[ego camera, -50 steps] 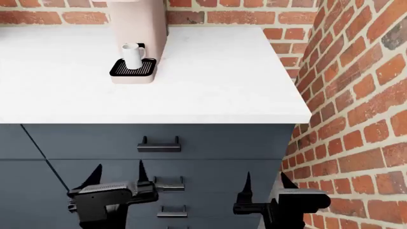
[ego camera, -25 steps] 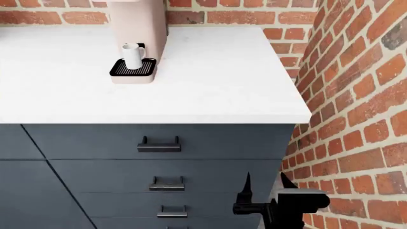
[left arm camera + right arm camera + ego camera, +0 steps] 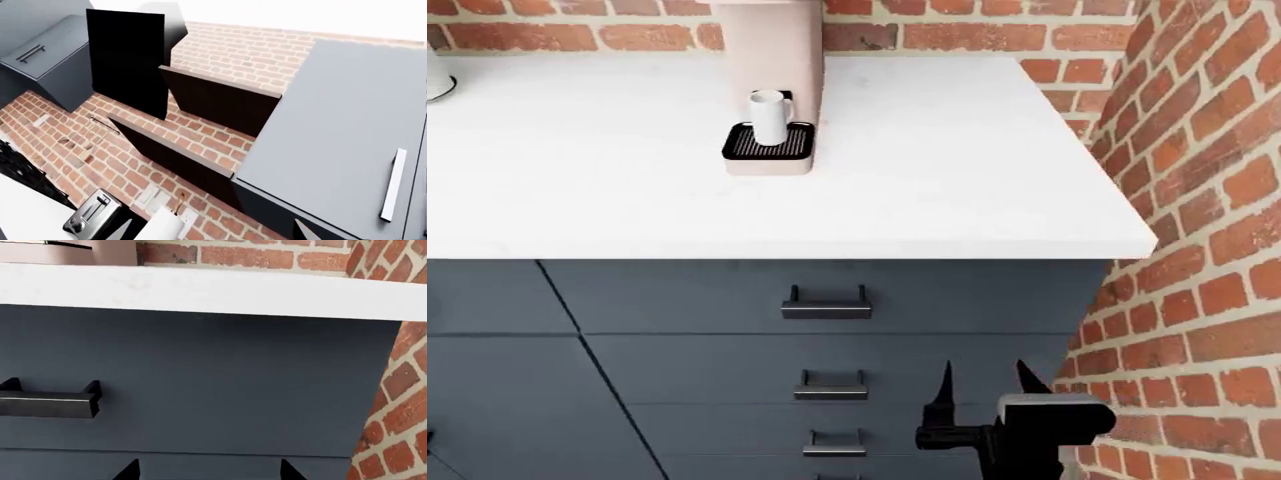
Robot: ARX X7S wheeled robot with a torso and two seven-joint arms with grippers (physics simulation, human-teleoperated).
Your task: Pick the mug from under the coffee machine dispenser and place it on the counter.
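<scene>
The small white mug (image 3: 769, 117) stands upright on the black drip tray (image 3: 769, 145) of the pale pink coffee machine (image 3: 769, 45), at the back of the white counter (image 3: 961, 170). My right gripper (image 3: 984, 372) is open and empty, low in front of the drawers, far below and to the right of the mug. In the right wrist view its open jaws (image 3: 210, 472) face a drawer front under the counter edge (image 3: 200, 290). My left gripper (image 3: 212, 234) is out of the head view; its wrist view shows spread, empty fingertips pointing up at wall cabinets. The mug shows in neither wrist view.
Dark blue-grey drawers with black handles (image 3: 826, 303) sit under the counter. A brick wall (image 3: 1201, 200) closes the right side. A white object (image 3: 434, 78) shows at the counter's far left edge. The left wrist view shows a toaster (image 3: 90, 217), a white roll (image 3: 159, 229) and grey cabinets (image 3: 347, 125).
The left arm has dropped out of the head view. The head view has shifted, so the machine and mug sit further right in the frame. The right gripper has not moved.
</scene>
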